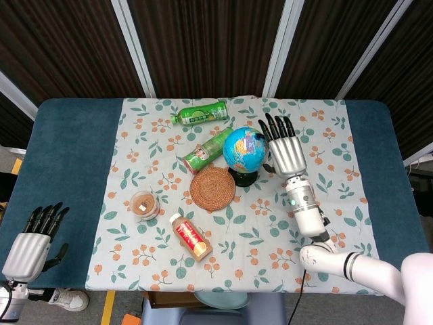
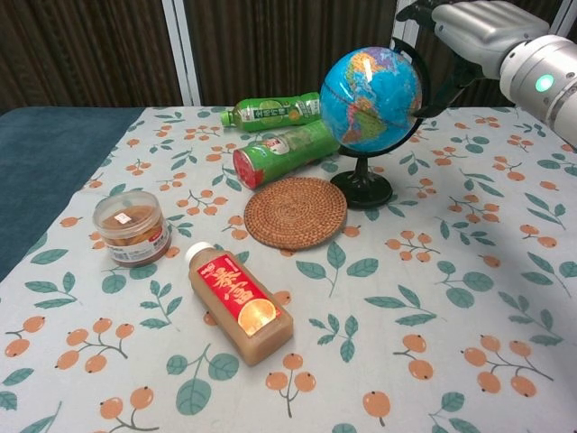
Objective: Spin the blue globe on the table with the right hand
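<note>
right robot hand (image 2: 478,32) fingertips cropped, bottle labels unreadable

Table (image 1: 67,156) in dark teal cover, filling most of head view. Floral tablecloth (image 1: 325,183) over the middle, pale with green leaves and orange berries, teal bare at 3 and 9 o'clock. Behind, from 10 to 2 o'clock, dark brown ribbed wall panels (image 1: 203,40) split by slanting white posts (image 1: 139,47). Same dark panels (image 2: 81,54) and a white post (image 2: 178,50) across the top of chest view. Grey floor (image 1: 10,162) at 9 o'clock past the table edge, yellow floor marking (image 1: 108,308) at 7 o'clock. Even, diffuse light, soft shadows on the cloth.
</note>
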Available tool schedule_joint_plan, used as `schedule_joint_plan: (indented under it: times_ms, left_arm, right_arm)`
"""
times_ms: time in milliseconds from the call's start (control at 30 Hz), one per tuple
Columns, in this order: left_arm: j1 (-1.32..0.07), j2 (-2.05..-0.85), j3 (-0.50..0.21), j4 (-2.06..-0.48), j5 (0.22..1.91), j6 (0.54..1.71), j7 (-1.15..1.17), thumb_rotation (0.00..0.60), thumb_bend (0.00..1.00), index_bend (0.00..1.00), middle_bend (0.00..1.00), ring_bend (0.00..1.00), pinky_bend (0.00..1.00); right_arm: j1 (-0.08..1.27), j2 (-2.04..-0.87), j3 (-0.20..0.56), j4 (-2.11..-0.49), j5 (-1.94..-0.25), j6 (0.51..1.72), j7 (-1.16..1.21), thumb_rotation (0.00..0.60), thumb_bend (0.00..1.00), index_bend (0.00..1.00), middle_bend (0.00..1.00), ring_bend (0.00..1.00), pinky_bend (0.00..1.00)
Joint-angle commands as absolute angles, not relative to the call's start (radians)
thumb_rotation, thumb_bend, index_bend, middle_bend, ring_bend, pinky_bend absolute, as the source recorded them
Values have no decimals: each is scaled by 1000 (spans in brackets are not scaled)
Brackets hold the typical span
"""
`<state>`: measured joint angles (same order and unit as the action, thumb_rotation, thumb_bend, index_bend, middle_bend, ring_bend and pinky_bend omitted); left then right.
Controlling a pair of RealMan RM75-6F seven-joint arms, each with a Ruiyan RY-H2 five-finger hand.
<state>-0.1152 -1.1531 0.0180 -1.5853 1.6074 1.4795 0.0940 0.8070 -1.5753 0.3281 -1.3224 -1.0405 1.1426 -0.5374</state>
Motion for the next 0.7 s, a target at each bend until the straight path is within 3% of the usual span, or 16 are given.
schedule_joint_plan:
  times_ms: [33, 533, 700]
  left_arm:
    - [-116, -1153, 17, -1586, 1604, 1477, 95, 600, 420, 0, 0, 0, 0]
    - [-115, -1147, 12, -1586, 1596, 1479, 88, 600, 419, 0, 0, 0, 0]
    - [-110, -1142, 11, -1585, 1600, 1491, 78, 600, 419, 0, 0, 0, 0]
  right_arm:
    - [812, -1585, 330, -1291, -1026, 1132, -541, 600, 210, 0, 0, 0, 0]
    - [844, -1627, 345, -1164, -998, 1119, -567, 600, 210, 0, 0, 0, 0]
    - [751, -1532, 289, -1287, -1076, 1191, -494, 600, 211, 0, 0, 0, 0]
